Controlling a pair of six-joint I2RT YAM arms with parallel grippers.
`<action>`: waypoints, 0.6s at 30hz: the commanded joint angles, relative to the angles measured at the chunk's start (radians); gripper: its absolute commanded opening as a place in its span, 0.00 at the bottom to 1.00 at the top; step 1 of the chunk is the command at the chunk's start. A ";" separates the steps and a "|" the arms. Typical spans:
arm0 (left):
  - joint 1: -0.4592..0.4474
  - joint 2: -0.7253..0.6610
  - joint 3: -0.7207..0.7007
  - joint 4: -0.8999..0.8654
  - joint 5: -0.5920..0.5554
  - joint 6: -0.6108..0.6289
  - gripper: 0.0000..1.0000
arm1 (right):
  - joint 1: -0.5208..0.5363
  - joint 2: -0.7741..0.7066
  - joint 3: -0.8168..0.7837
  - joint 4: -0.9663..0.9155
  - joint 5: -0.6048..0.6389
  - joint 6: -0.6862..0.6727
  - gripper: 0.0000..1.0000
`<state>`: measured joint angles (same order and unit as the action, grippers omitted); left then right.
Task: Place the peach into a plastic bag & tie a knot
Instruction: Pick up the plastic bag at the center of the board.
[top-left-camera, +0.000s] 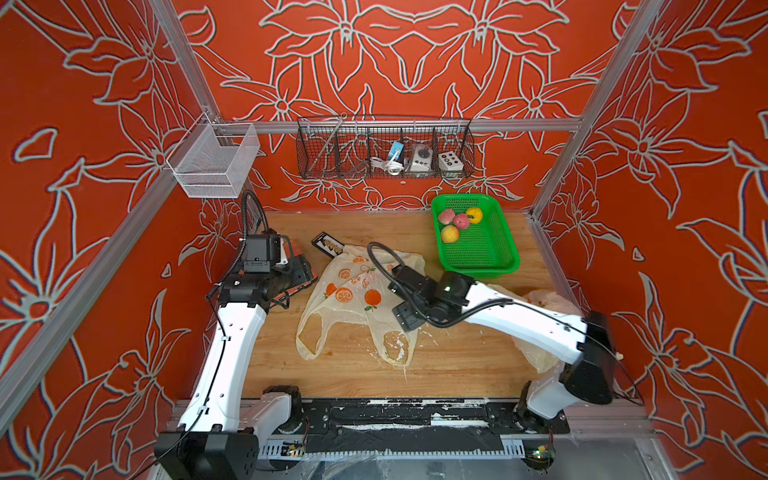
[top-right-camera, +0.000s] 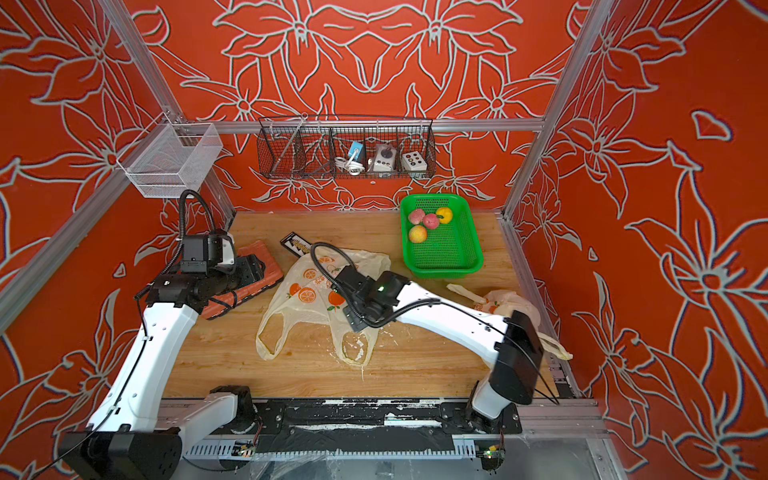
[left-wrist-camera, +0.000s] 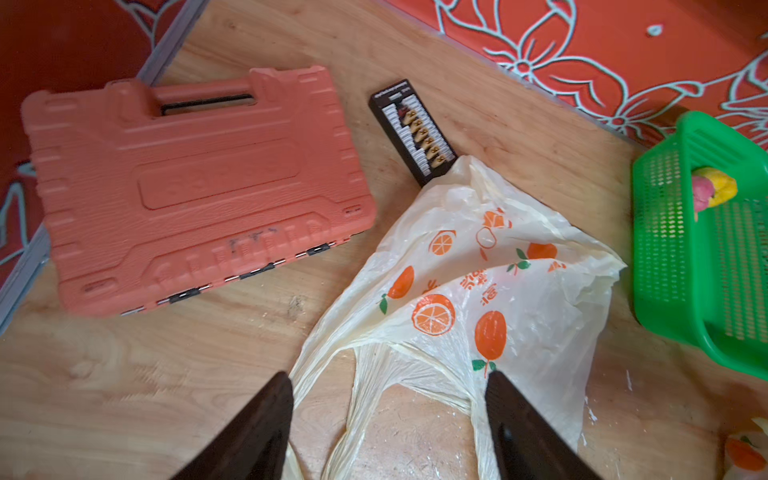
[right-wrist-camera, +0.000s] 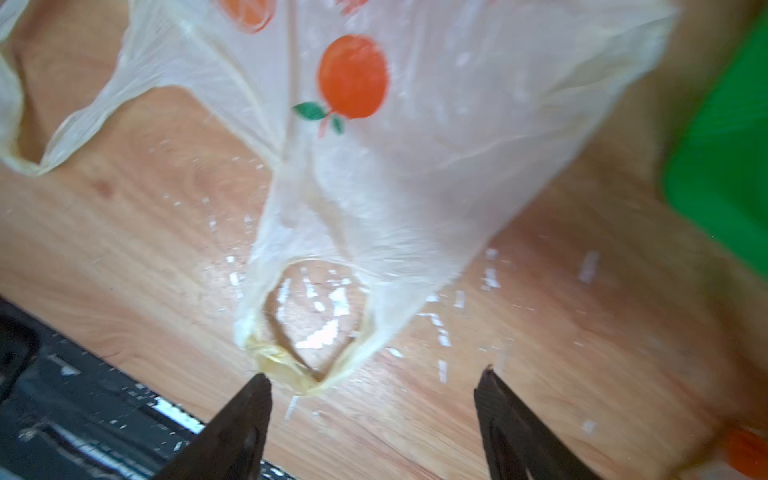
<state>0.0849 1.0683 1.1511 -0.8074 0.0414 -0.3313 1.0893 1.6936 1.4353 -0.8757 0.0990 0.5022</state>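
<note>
The wooden table (top-left-camera: 457, 365) is pretty crowded. The biggest thing on it is the plastic bag (top-left-camera: 353, 291), cream with orange prints, lying flat in the middle with its mouth collapsed and nothing inside that I can see. That's my main worry. The film is thin and limp, so if only one layer gets pinched the mouth won't open, and a peach would just roll off the top. Its two handles lie apart on the wood on the robot's side, with no knot on this bag, so tying isn't started.

The right gripper (right-wrist-camera: 374, 372) hangs near one handle loop (right-wrist-camera: 266, 353), fingers spread wide with nothing between them. The left gripper (left-wrist-camera: 388, 374) is off to the bag's left above the closed orange tool case (left-wrist-camera: 187, 187), also open and empty. Come in too low and the fingers scrape the table, and a loop that slick could also slip out.

At the back right, the green basket (top-left-camera: 482, 245) holds four fruits. The peach (top-left-camera: 450, 234) is nearest the bag, with two pinker ones and a yellow one behind it. They're bunched together, so lifting one may nudge the rest.

A dark wire basket (top-left-camera: 386, 176) on the back wall holds some white gadgets and a cable. A second printed bag (top-right-camera: 511, 299) sits crumpled under the right arm, and I can't tell what's in it. The smallest thing is a black bit holder (left-wrist-camera: 415, 129), one end tucked under the bag's corner.
</note>
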 joint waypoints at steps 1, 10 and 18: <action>0.023 -0.025 0.006 0.004 -0.027 -0.026 0.73 | -0.002 0.073 -0.004 0.109 -0.178 0.032 0.76; 0.024 -0.022 0.038 -0.030 0.006 -0.013 0.73 | -0.027 0.317 0.063 0.072 -0.456 0.054 0.57; 0.025 -0.057 0.022 -0.034 0.039 0.000 0.70 | -0.102 0.266 0.076 0.151 -0.597 0.056 0.05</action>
<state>0.1047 1.0332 1.1721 -0.8238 0.0582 -0.3424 1.0344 2.0392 1.4803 -0.7727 -0.3882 0.5468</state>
